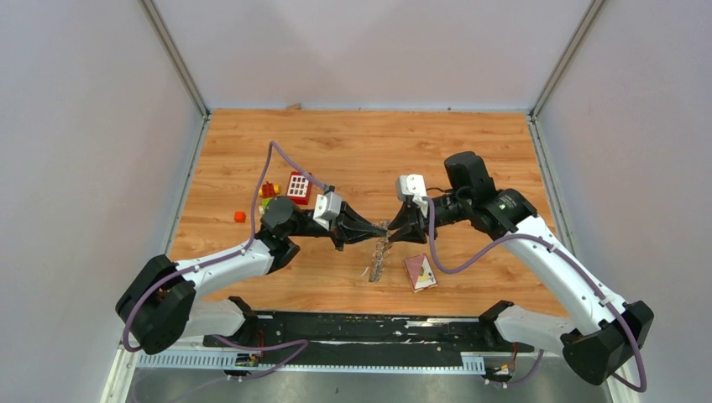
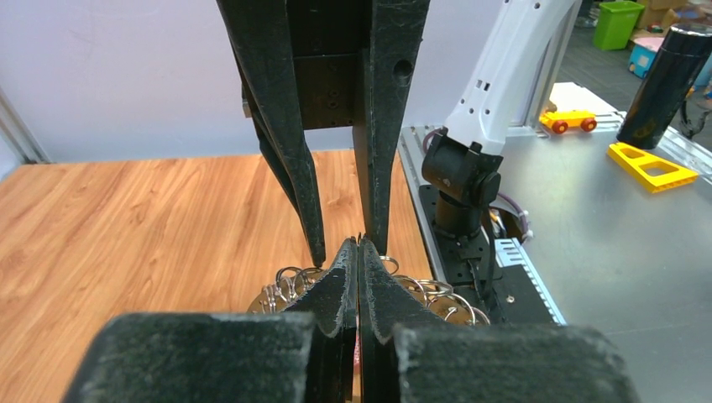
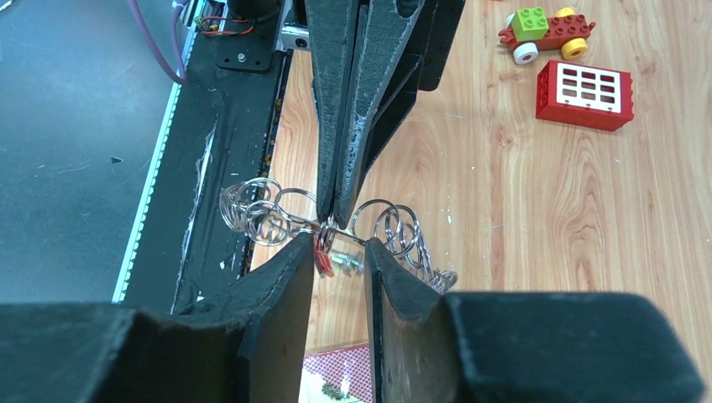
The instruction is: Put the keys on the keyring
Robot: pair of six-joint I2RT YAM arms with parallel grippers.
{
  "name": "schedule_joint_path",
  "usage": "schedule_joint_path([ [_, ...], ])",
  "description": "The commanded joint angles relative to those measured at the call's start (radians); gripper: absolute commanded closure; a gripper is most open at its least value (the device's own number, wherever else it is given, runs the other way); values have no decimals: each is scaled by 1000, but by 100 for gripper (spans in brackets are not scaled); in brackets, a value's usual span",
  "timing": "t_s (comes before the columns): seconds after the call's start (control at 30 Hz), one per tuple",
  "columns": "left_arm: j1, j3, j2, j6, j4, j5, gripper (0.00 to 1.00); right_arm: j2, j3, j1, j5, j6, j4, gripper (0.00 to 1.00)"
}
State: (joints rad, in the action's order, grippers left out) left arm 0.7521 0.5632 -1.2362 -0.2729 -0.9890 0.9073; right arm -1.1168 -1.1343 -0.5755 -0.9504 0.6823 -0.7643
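Left hand (image 2: 358,249) pressed shut, pinching the keyring (image 3: 252,210) wire. Right hand (image 3: 338,249) part-spread, tips pinching red-tagged key (image 3: 324,259) beside it.

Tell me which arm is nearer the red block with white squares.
Left. The left arm passes right beside the red block; the right arm reaches in from the opposite side.

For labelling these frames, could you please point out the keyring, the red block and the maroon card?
keyring (image 3: 267,225), right wrist view, left coil cluster.
red block (image 3: 585,94), right wrist view, white grid face.
maroon card (image 1: 420,273), top external view, middle.
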Motion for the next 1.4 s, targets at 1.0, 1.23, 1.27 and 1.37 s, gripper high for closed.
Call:
schedule_joint_path([
  [1.0, -2, -4, 11, 55, -19, -34, 100, 20, -25, -10, 74, 32, -5, 100],
  [1.23, -6, 33, 36, 201, 172, -34, 97, -18, -159, -49, 210, 126, -220, 100],
  [1.27, -7, 45, 40, 231, 210, -34, 95, -32, -179, -65, 244, 138, -260, 100],
  [1.37, -7, 73, 50, 325, 325, -32, 84, -68, -226, -116, 356, 158, -342, 100],
])
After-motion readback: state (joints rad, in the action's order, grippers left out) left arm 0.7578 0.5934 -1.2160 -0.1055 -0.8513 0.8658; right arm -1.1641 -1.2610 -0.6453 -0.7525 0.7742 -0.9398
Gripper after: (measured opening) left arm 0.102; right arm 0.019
